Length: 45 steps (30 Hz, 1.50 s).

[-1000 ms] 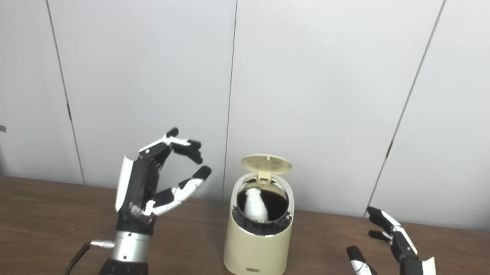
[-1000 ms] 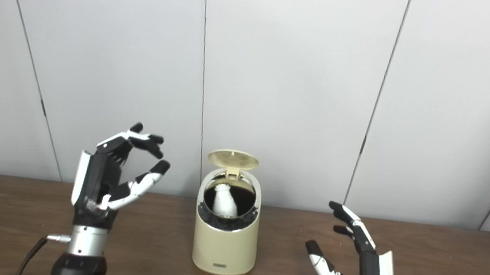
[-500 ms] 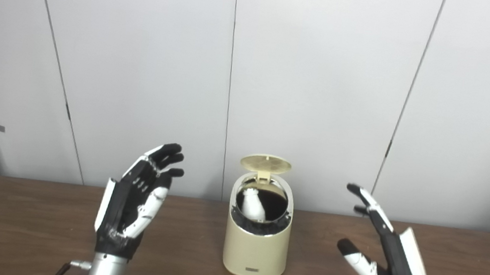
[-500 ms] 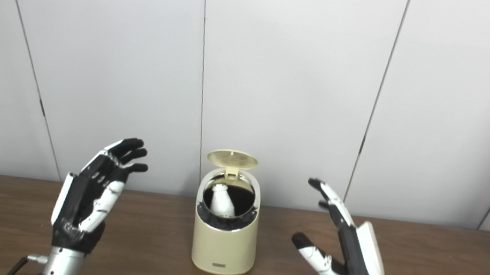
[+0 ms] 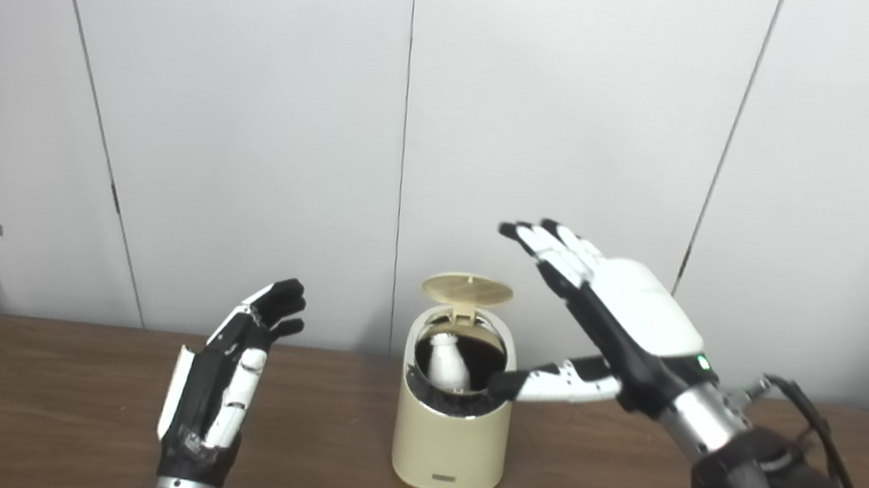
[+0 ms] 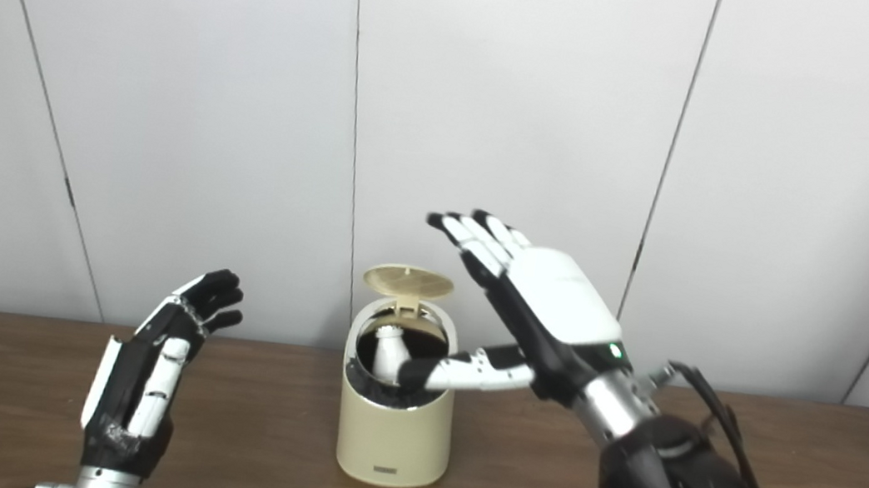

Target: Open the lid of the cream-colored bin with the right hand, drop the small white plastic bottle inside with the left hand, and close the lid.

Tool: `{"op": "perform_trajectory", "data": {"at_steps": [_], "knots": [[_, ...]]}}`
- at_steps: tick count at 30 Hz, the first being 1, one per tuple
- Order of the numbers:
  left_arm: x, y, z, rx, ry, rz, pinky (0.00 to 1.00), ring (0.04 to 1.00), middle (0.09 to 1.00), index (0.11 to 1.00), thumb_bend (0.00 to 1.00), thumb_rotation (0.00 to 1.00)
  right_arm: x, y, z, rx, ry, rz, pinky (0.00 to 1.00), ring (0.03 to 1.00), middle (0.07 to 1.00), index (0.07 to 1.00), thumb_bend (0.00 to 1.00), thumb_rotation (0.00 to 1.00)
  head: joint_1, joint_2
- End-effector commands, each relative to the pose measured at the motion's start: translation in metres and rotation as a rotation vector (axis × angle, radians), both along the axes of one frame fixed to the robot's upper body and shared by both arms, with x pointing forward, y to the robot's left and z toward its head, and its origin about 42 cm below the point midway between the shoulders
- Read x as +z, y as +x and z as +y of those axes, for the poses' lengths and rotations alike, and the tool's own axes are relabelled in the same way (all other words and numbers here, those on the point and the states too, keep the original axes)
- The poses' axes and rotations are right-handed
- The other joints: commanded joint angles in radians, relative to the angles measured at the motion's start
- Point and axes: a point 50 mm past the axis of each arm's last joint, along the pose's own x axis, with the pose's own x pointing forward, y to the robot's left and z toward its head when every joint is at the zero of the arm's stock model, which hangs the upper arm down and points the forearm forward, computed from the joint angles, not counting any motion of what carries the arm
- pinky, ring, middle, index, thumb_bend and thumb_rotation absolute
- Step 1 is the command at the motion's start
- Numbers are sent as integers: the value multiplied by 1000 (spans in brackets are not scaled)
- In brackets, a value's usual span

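The small white plastic bottle point(image 5: 449, 361) lies tilted inside the cream-colored rounded bin point(image 5: 448, 437) on the brown wooden counter point(image 5: 45, 394), round lid point(image 5: 467, 288) raised; right hand point(image 5: 618, 319) hovers spread above it, empty; left hand point(image 5: 223, 384) slightly curled, empty.

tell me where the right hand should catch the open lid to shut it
Judging by its pose, the lid stands tipped back on a rear hinge, so its raised front edge is the part to press. The right hand, open and already above it, should probably come from above and push forward and down.
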Motion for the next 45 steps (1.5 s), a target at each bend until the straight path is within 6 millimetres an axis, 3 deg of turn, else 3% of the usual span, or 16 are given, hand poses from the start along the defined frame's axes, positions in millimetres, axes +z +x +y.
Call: {"op": "perform_trajectory", "data": {"at_steps": [1,6,12,23,36,45], "knots": [[18,6,-2,7,3,-62,800,840,848,822,348,806,28,1,10,-6,-35,-64,999,1000,987,965,1000,1000,-1,0],[17,6,1,38,9,-58,811,841,845,821,338,880,41,19,24,1,-84,-50,1000,1000,995,970,1000,995,0,3],[14,7,4,51,-1,-48,811,839,839,815,374,869,53,46,37,21,-126,-30,1000,1000,998,968,1000,998,-1,2],[14,5,9,93,7,-50,827,830,833,812,351,902,44,76,44,-28,-140,67,1000,1000,985,967,1000,1000,-9,5],[13,6,12,111,6,-48,845,809,814,796,352,907,23,64,33,-27,-140,88,1000,1000,967,923,963,1000,-27,4],[14,7,13,112,12,-48,837,807,812,793,396,876,3,37,29,-14,-133,117,1000,1000,963,925,939,998,-34,4]]}}
